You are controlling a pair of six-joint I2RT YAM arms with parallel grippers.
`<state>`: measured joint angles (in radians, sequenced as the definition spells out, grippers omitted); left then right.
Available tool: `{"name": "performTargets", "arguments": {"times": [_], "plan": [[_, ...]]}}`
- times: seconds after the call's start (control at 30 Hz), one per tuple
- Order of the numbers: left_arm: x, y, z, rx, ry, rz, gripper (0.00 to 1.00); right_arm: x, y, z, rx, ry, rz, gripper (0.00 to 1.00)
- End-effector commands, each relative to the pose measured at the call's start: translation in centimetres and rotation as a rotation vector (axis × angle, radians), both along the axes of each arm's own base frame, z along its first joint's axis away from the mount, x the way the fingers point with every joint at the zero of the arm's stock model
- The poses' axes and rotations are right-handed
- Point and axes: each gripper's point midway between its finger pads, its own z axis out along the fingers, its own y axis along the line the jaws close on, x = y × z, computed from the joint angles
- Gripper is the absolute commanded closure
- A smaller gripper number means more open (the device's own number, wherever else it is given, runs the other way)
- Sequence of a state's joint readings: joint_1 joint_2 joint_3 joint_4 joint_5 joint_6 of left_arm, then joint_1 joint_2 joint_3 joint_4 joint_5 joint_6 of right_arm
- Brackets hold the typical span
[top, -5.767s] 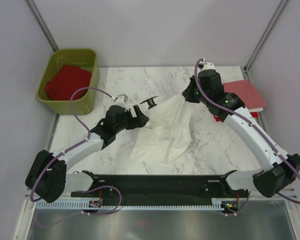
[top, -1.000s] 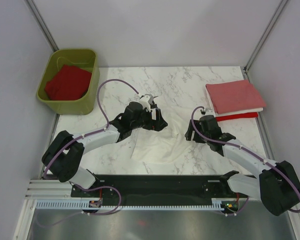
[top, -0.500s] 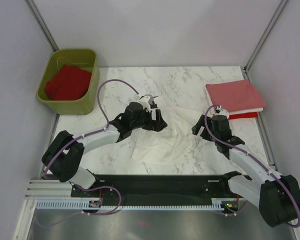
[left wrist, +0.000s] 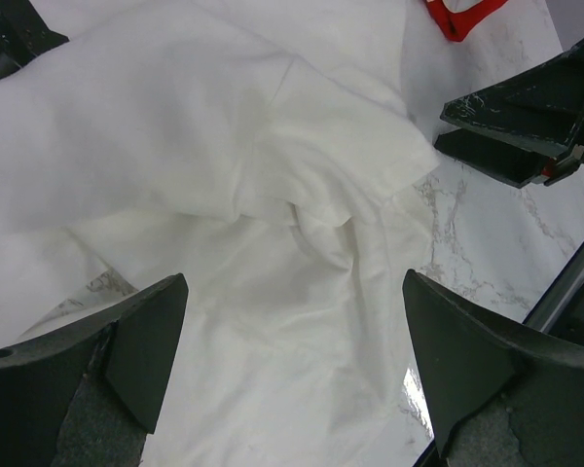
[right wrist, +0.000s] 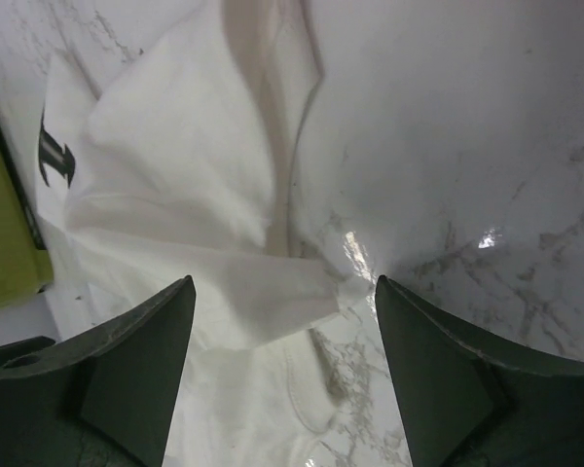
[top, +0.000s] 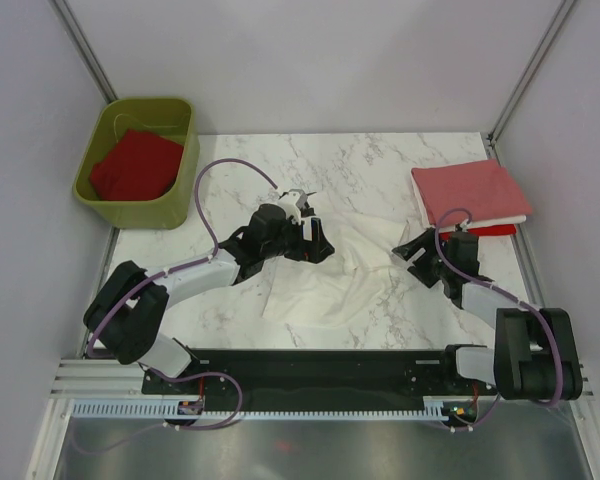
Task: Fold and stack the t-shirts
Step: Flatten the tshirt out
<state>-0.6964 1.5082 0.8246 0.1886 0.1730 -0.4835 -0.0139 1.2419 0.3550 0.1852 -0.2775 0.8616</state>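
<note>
White t-shirt (top: pixel 320 290) lies crumpled beneath the left gripper (left wrist: pixel 292 311), which is spread wide. The right gripper (right wrist: pixel 284 292), also spread, has what looks like a sleeve edge between its fingers. Pinch opposite edges low, then draw apart to flatten.

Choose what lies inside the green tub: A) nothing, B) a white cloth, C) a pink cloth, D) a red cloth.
D: a red cloth lies in the tub, while the white shirt lies on the table.
</note>
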Motion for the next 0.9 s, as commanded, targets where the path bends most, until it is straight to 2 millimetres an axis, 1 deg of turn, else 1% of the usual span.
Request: {"name": "performTargets", "arguments": {"times": [0.0,0.1,0.3,0.37,0.43,0.53,0.73,0.87], "plan": [[0.6,-0.5,2.7,-0.022,-0.084,-0.015,0.01,-0.4,1.5,-0.5,0.121,0.020,0.029,0.15],[0.7,-0.4,2.7,-0.021,-0.085,-0.012,0.01,-1.2,1.9,-1.0,0.158,0.034,0.023,0.14],[0.7,-0.4,2.7,-0.019,-0.084,-0.011,0.01,-2.1,2.3,-1.0,0.192,0.039,0.027,0.16],[0.7,-0.4,2.7,-0.020,-0.083,-0.010,0.01,-2.4,2.2,-0.8,0.180,0.033,0.021,0.15],[0.7,-0.4,2.6,-0.016,-0.082,-0.010,0.01,-2.3,1.6,-0.7,0.154,0.024,-0.006,0.16],[0.7,-0.3,2.7,-0.015,-0.083,-0.007,0.01,-1.9,1.7,-0.2,0.165,0.023,-0.003,0.17],[0.7,-0.2,2.8,-0.015,-0.085,-0.004,0.01,-1.1,2.1,-1.3,0.191,0.046,-0.003,0.24],[0.7,-0.2,2.7,-0.014,-0.084,-0.003,0.01,-0.6,2.2,-1.5,0.190,0.048,0.004,0.30]]}}
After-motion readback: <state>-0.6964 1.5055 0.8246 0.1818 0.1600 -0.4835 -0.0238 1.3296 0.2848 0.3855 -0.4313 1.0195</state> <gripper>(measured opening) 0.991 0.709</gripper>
